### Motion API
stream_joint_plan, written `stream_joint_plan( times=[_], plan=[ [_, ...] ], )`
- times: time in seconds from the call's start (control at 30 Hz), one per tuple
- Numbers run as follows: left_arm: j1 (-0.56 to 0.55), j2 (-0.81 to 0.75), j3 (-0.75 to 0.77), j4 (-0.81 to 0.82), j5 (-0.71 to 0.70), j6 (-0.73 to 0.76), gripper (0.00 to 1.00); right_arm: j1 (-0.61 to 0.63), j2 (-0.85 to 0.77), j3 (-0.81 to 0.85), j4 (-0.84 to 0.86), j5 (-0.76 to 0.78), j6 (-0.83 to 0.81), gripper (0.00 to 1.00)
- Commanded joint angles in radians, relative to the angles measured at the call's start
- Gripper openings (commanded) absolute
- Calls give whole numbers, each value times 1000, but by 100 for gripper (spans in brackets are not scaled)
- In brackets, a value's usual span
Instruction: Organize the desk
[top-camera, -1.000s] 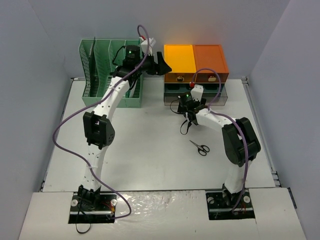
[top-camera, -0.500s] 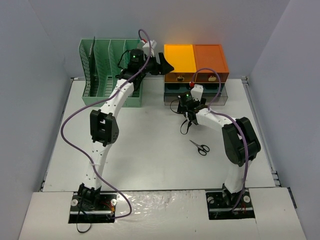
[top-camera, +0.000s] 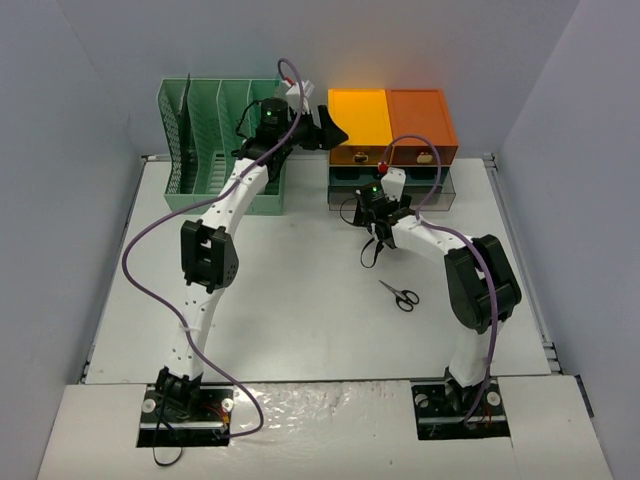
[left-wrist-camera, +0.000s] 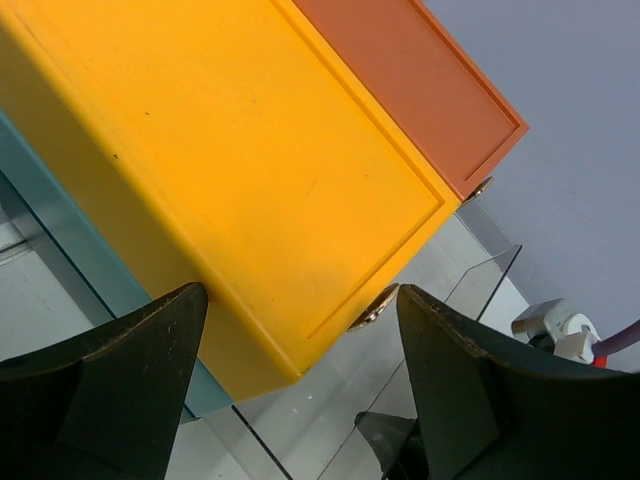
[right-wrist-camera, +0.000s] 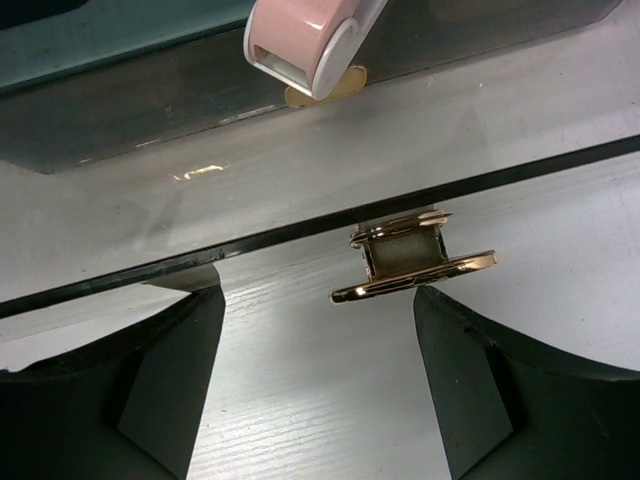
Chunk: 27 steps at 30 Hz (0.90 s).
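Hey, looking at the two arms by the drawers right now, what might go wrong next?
The handle sits off-centre, toward one finger of the open right hand, so closing may only clip its end and slip off. The open left hand hangs close above the yellow box; coming down further could knock it. The scissors lie loose on the desk and might get swept aside.

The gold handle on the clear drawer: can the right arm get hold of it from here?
Likely yes: the right arm's fingers stand open just short of the gold handle, with nothing in between.
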Motion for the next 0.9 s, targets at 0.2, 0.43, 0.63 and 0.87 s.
stream_joint_plan(
  times=[0.2, 0.43, 0.63, 0.87],
  plan=[
    [-26, -107, 61, 64, 11, 86, 73, -6, -45, 50, 43, 10, -4, 74],
    [-29, -159, 52, 47, 3, 130, 73, -7, -42, 54, 40, 4, -2, 74],
    [-38, -211, 16, 39, -15, 173, 73, -5, -34, 56, 41, -3, 6, 74],
    [-45, -195, 93, 13, -1, 174, 73, -5, -28, 66, 42, -7, 7, 74]
  ],
)
